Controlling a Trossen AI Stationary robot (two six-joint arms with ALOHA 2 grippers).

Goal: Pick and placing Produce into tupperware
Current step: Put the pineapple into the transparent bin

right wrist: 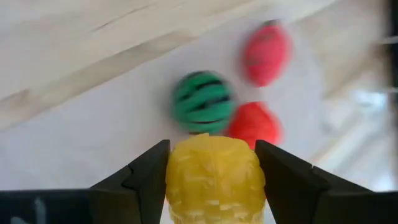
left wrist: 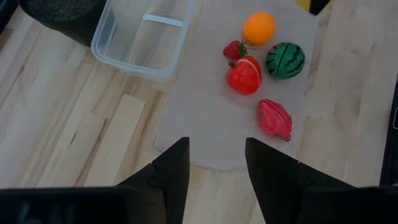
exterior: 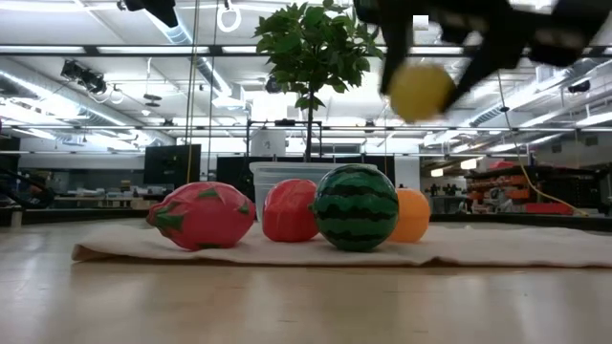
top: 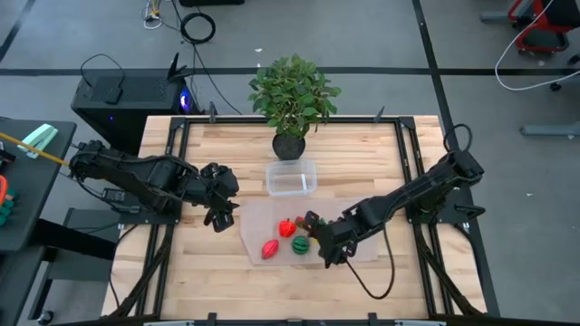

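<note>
The left pincer [left wrist: 214, 171] hovers spread and empty over the wooden counter [top: 199, 272], the empty tupperware [top: 291, 177] ahead of it. The right pincer [right wrist: 211, 171] pinches a yellow fruit [right wrist: 214, 177], blurred in the low view, above the mat [top: 258, 217]; watermelon [top: 300, 244], red fruits [top: 270, 248] and orange [left wrist: 259, 28] lie beneath.

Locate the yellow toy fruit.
The yellow fruit is clamped in the right gripper, lifted above the mat, well above the orange in the low view.
</note>
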